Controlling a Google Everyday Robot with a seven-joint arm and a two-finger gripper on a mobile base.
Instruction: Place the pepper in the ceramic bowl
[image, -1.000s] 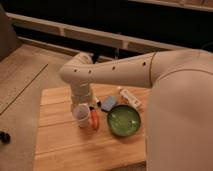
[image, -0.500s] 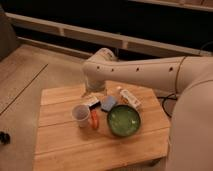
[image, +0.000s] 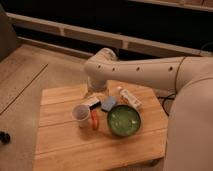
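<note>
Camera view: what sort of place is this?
Probably a lab or office test area: low wooden table on speckled floor, railed dark wall behind. Gripper hangs over the table's back, behind the white cup.

The arm (image: 145, 72) is a thick, smooth cream-white tube with small dark dots along it and a rounded elbow. The greyish gripper (image: 96, 94) sits at its lower tip.

Pepper (image: 94, 119) lies between cup (image: 81, 114) and bowl (image: 123, 120), end effector (image: 96, 94) behind them
</note>
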